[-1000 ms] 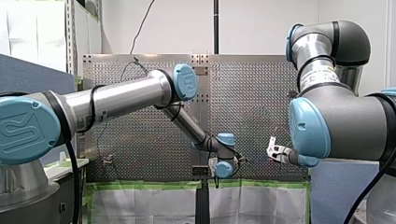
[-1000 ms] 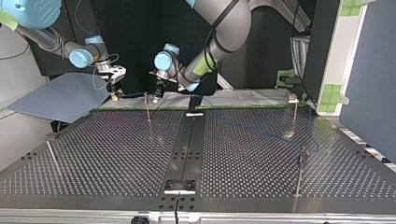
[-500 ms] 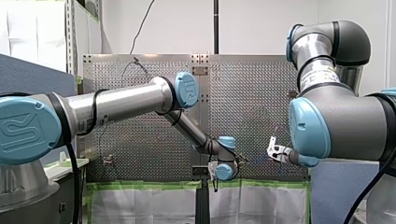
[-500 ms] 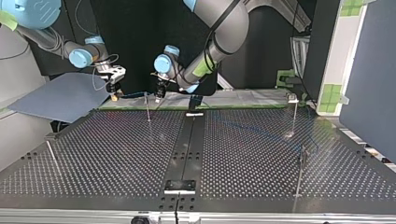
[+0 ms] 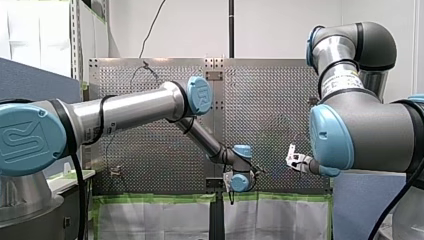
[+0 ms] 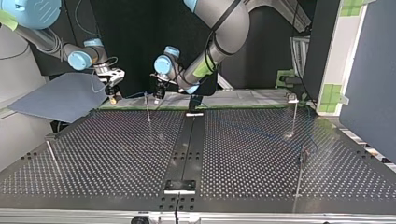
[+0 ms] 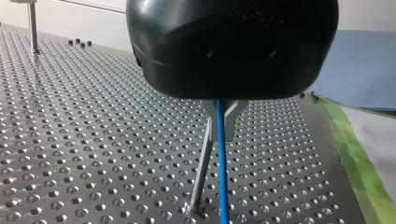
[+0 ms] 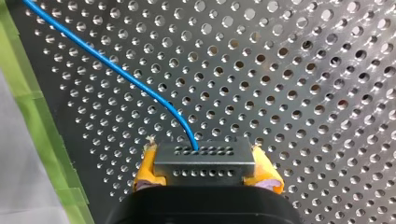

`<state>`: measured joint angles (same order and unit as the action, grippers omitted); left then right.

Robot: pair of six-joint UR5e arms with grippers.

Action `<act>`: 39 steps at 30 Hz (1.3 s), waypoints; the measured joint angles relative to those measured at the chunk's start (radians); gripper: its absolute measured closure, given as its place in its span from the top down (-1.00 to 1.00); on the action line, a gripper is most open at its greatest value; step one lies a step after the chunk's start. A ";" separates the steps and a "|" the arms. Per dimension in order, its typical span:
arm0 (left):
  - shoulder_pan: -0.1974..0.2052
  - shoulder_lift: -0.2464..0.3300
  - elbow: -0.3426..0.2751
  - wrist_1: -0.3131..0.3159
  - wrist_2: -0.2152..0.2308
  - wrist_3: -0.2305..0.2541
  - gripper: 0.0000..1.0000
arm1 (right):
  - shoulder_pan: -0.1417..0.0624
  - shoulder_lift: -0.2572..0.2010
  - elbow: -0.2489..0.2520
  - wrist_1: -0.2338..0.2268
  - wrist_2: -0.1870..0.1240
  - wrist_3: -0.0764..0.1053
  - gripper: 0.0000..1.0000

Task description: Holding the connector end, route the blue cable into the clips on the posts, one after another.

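The blue cable leaves a grey perforated connector, and my right gripper is shut on that connector between its yellow pads. In the top view my right gripper hangs at the table's far left edge. The cable runs from it to my left gripper. My left gripper is shut on the blue cable with its metal fingers. A thin clip post stands just ahead of them, the same post that rises between the two grippers.
More posts stand on the perforated table: one at the top view's left, two at its right. Green tape lines the table edge. A blue-grey panel lies beyond the far left corner.
My left arm has sunk a little, with its gripper still beside the post. My right gripper has shifted slightly toward the top view's left with the connector.
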<state>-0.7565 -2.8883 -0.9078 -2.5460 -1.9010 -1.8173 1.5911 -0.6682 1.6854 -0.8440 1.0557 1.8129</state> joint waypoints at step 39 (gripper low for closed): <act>0.041 -0.027 0.045 0.063 -0.013 0.017 -1.00 | -0.003 0.003 -0.042 -0.006 0.031 0.018 -1.00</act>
<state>-0.7150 -2.9151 -0.8632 -2.4829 -1.9139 -1.8007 1.5880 -0.6655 1.6429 -0.8503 1.0871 1.8309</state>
